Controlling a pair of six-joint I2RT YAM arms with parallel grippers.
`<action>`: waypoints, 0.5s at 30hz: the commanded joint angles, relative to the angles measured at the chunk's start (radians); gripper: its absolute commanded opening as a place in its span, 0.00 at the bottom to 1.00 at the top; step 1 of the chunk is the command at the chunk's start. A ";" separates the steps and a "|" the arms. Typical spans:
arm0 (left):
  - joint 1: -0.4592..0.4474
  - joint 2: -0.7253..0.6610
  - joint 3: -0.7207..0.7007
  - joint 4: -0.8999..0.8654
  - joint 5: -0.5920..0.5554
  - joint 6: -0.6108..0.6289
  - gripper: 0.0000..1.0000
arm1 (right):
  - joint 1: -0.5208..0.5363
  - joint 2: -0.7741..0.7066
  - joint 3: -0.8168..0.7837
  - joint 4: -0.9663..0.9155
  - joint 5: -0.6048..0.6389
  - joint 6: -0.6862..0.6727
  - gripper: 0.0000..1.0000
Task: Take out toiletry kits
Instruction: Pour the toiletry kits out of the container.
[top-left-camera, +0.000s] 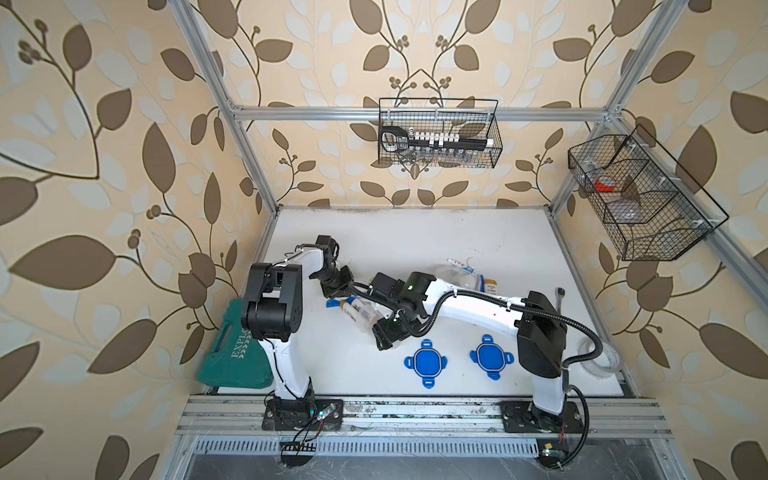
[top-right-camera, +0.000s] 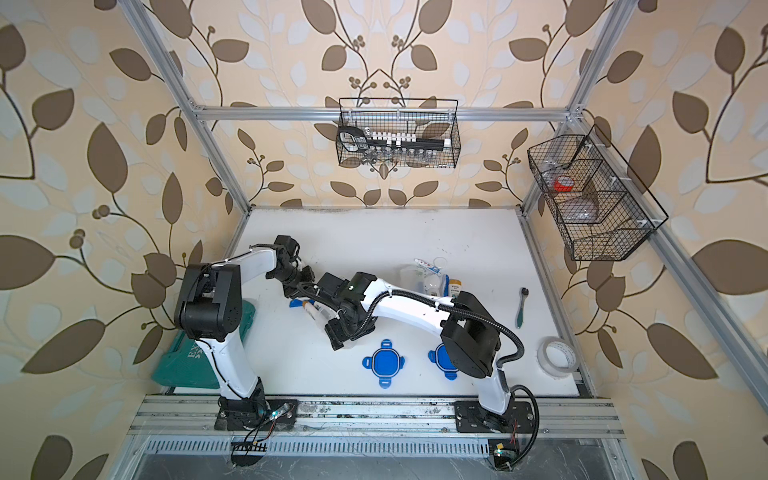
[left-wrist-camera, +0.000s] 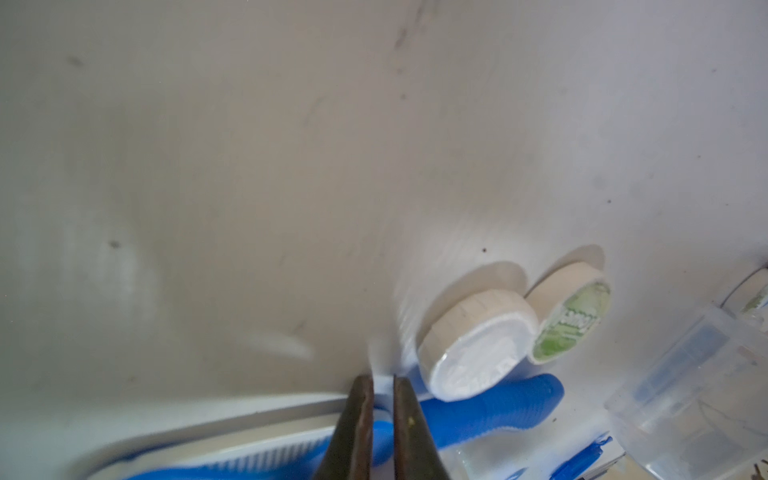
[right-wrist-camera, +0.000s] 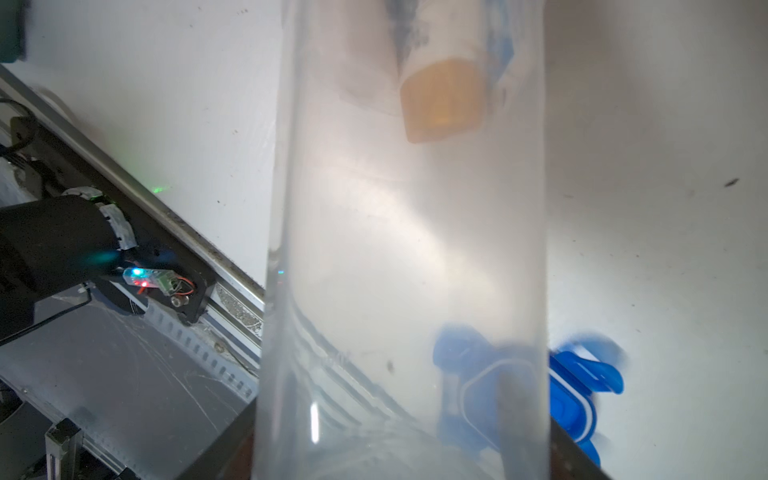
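Shown only in the left wrist view: a white-faced tablet (left-wrist-camera: 478, 349) and a green-labelled tablet (left-wrist-camera: 573, 320), side by side and touching, just beyond the tips of the left pincer (left-wrist-camera: 383, 378). Under those tips, a blue toothbrush (left-wrist-camera: 490, 411), with the white-faced tablet leaning on it.

Shown only in the right wrist view: an orange-capped bottle (right-wrist-camera: 444, 99) inside the clear jar (right-wrist-camera: 407, 249), toward the jar end away from the right pincer.

Shown only in the top views: the whole layout, with the two pincers close together near mid-table. Behind the right pincer (top-left-camera: 384, 332), past its forearm, the second kit (top-left-camera: 469, 274): a loose heap of tube, bottle and clear plastic.

Left pincer: fingers (left-wrist-camera: 361, 415) almost together, a thin slit between. Not pinching the toothbrush.

Right pincer: spread wide and clamped across the clear jar, held tilted just above the table (top-left-camera: 415, 232).

In front of the right pincer, a blue lid (top-left-camera: 426, 362) near; a second blue lid (top-left-camera: 491, 357) further toward that arm's base. Bare white surface beyond both pincers toward the back wall. Green case (top-left-camera: 232, 357) at the edge by the left arm's base; tape roll (top-left-camera: 602, 359) and ratchet wrench (top-right-camera: 521, 307) well apart, by the opposite edge.
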 joint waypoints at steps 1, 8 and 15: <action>-0.012 -0.052 0.020 -0.032 -0.026 0.013 0.14 | 0.000 -0.013 0.015 -0.032 0.020 0.003 0.51; -0.012 -0.058 0.022 -0.034 -0.027 0.014 0.15 | 0.011 -0.093 -0.040 -0.069 0.016 0.007 0.51; -0.012 -0.068 0.018 -0.031 -0.023 0.013 0.18 | -0.015 -0.230 -0.081 -0.068 0.065 0.021 0.50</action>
